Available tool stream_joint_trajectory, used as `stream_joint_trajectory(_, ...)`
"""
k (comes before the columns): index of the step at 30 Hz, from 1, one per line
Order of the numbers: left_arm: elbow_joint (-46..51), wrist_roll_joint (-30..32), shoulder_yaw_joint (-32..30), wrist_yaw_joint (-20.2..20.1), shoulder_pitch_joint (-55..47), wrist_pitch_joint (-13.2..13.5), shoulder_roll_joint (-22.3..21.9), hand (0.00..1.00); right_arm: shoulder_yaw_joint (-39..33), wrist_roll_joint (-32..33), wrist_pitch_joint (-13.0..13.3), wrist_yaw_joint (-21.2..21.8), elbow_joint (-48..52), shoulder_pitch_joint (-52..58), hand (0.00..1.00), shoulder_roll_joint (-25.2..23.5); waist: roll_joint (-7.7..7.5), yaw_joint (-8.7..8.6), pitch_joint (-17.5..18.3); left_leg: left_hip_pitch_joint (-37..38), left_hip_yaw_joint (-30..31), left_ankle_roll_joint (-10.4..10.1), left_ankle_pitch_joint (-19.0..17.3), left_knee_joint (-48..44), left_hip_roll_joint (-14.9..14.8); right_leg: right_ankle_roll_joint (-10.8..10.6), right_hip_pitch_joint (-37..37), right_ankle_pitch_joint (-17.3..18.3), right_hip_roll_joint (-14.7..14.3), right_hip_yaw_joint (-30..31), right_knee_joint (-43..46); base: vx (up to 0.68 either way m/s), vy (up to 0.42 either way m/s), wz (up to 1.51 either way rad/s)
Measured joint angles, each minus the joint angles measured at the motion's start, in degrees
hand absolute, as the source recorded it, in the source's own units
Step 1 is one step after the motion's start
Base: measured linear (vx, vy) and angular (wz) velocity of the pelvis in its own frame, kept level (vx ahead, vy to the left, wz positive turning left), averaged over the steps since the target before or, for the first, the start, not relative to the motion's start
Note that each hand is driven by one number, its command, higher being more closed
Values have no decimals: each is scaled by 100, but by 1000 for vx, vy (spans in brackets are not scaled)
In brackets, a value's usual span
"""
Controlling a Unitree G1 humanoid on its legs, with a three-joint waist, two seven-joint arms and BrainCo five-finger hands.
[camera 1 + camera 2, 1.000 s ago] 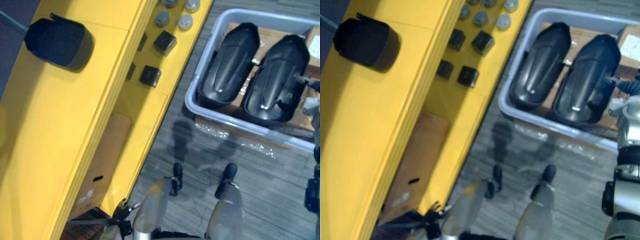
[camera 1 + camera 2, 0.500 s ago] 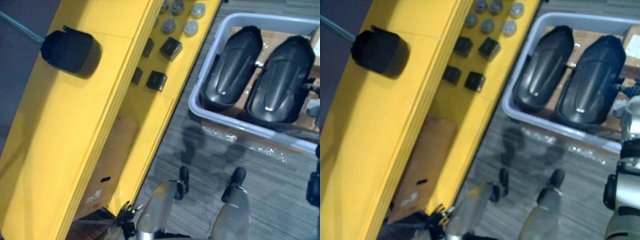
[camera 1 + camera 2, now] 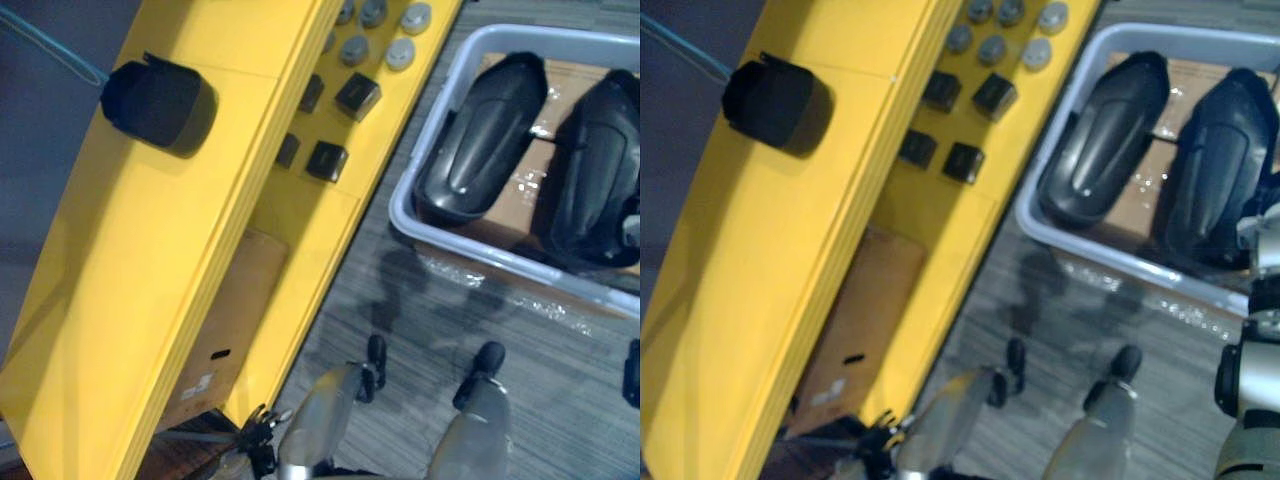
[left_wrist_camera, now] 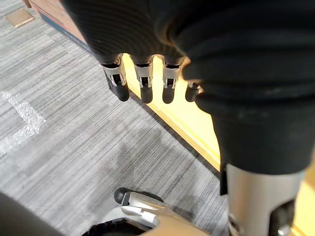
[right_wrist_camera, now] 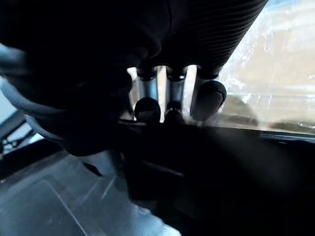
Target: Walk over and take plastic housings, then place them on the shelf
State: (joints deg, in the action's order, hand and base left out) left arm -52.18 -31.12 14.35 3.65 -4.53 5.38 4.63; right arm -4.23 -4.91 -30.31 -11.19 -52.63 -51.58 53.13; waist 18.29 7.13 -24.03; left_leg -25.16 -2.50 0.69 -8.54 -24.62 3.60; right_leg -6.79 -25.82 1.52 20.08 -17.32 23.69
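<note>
Two long black plastic housings lie side by side in a grey bin point(image 3: 470, 248): the left housing point(image 3: 482, 140) and the right housing point(image 3: 1215, 170). A third, squat black housing point(image 3: 160, 103) stands on the top of the yellow shelf point(image 3: 130, 300). My right hand point(image 3: 1262, 222) is at the right housing's near edge. In the right wrist view its fingers point(image 5: 170, 105) curl over that housing's dark rim point(image 5: 221, 162). My left hand point(image 4: 128, 29) hangs over the carpet beside the shelf's yellow edge, its fingers point(image 4: 142, 83) straight and empty.
Small black blocks point(image 3: 327, 160) and grey round caps point(image 3: 401, 53) sit on the lower shelf level. A cardboard box point(image 3: 225, 320) lies under the shelf. Cardboard lines the bin's bottom. Crinkled clear film point(image 3: 500, 290) lies on the grey carpet in front of the bin.
My right hand's fingers have curled from straight to shut on the right housing's rim. The whole picture has shifted right as the camera moved. The left hand is unchanged.
</note>
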Motion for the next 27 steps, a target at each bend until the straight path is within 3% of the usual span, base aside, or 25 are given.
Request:
stream_joint_trajectory(8,743,-132,50,-50,-104,278,54,0,151,-639,162,129,-227,-5,100,29,-3,-49,-2,138,206,-2,-1,-46,-9,49,376,33,-21,-288,-121,-18,19,11)
stream_joint_trajectory(12,1680,-281,193,-276,-297,129,-146,0,213,-910,527,108,-135,9,100,39,-32,-173,-24,361,255,-1,0,35,-4,30,685,20,-42,-398,-281,19,28,7)
stream_joint_trajectory(15,2203,-225,202,-555,-403,-87,-169,0,199,-1057,646,-33,193,181,100,38,-91,-300,-68,568,323,-5,2,147,-39,-30,947,-27,-116,-481,-408,64,8,6)
stream_joint_trajectory(16,2440,-206,203,-659,-486,-146,-167,0,196,-1063,719,-109,407,272,100,38,-199,-352,-149,730,320,-11,5,245,-53,-37,1093,-32,-146,-493,-501,76,-14,-7)
stream_joint_trajectory(21,3323,-127,222,-980,-628,-363,-129,0,-104,-1225,1087,-581,1519,705,100,-105,-454,-524,-333,1259,207,-73,20,605,-233,-20,1620,-214,-430,-468,-1062,67,-21,-18)
stream_joint_trajectory(25,3989,28,374,-1128,-487,-703,82,0,-320,-1407,1333,-899,2368,1163,100,-677,-816,-753,-578,1620,160,-158,-6,754,-417,48,1998,-318,-675,-452,-1372,55,-34,-14)
stream_joint_trajectory(27,4056,99,506,-1120,-313,-919,175,0,-343,-1429,1479,-995,2645,1304,100,-879,-898,-756,-574,1698,40,-177,-7,820,-489,80,2020,-366,-743,-402,-1464,38,-23,-26)
